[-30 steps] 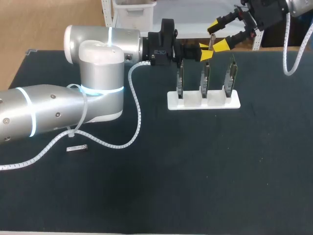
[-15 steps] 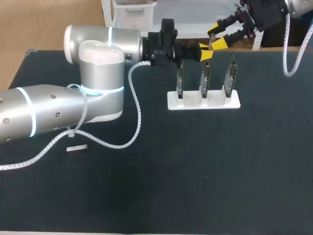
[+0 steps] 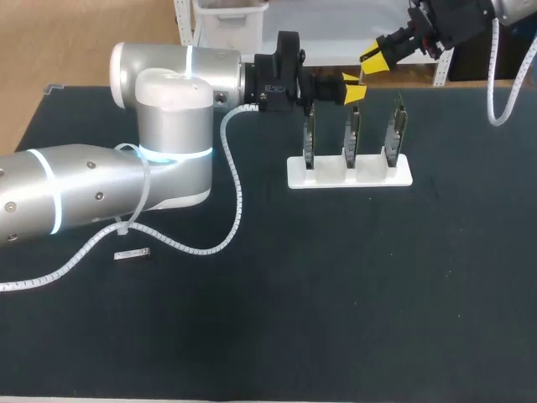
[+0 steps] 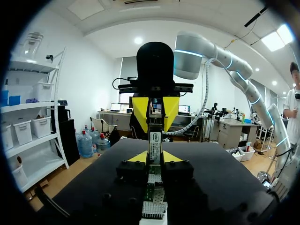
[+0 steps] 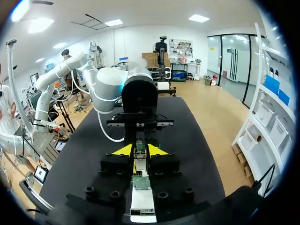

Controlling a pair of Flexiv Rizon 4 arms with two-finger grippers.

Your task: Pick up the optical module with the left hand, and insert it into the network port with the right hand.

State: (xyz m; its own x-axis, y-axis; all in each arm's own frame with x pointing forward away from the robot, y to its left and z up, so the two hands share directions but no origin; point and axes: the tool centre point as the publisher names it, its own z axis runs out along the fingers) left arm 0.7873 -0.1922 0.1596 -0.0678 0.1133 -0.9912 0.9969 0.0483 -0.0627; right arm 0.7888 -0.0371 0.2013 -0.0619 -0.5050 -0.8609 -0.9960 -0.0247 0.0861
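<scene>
Optical module [image 4: 154, 139] lies mostly hidden between both claws

The left arm [image 3: 101, 201] enters from 9 o'clock and stretches level to the left gripper [image 3: 352, 88] at 1 o'clock. The right arm [image 3: 457, 21] slants in from 2 o'clock, right gripper [image 3: 372, 60] meeting it. Both pairs of fingers pinch the optical module [image 4: 154, 140].

black table top [image 3: 352, 302], white stand [image 3: 349, 175], green circuit boards [image 3: 396, 126], silver left arm [image 3: 101, 193] with pale glowing bands, yellow-tipped jaws
</scene>
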